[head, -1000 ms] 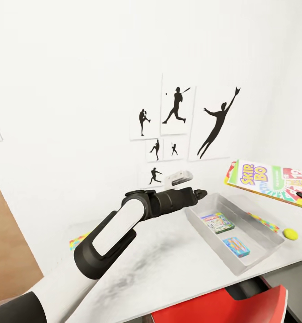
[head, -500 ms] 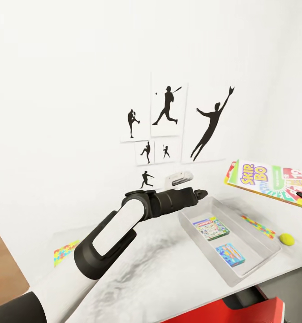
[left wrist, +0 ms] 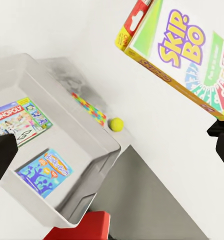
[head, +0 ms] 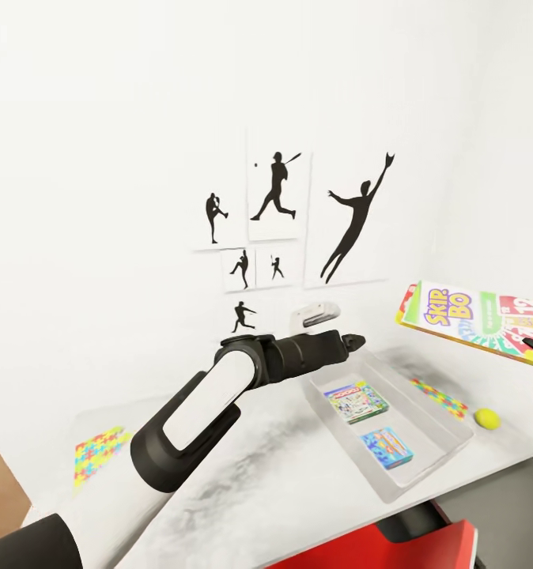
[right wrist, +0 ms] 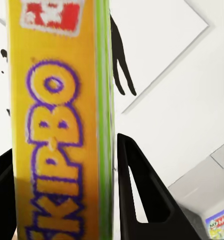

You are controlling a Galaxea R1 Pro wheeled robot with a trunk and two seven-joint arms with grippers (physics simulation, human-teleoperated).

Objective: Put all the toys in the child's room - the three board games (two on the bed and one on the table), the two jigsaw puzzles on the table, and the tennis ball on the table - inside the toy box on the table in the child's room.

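Skip-Bo box (head: 476, 316) up in my right claw (right wrist: 112, 200), held in the air above the table's right end, past the toy box (head: 448, 462).

Table (head: 282, 482) is white with grey smudges, set against a white wall (head: 100, 158) carrying black baseball-player silhouette prints (head: 278, 190); a red chair (head: 393, 553) sits at the near edge. Skip-Bo box: yellow edge, green band, purple "SKIP-BO" lettering, red "12" on the face, tilted. My right claw's black fingers (right wrist: 141, 185) are clamped on either side of it. Toy box is a pale open tray at the right end, holding a "MONOPOLY" box (head: 356, 401) and a blue game box (head: 387, 447), title unreadable. Tennis ball (head: 486, 418) and one multicoloured jigsaw (head: 439, 397) lie just beyond the tray; another jigsaw (head: 96, 456) lies at the left edge. My left claw (head: 353, 342) hangs over the tray's far corner, nothing in it, fingers spread wide in the wrist view.
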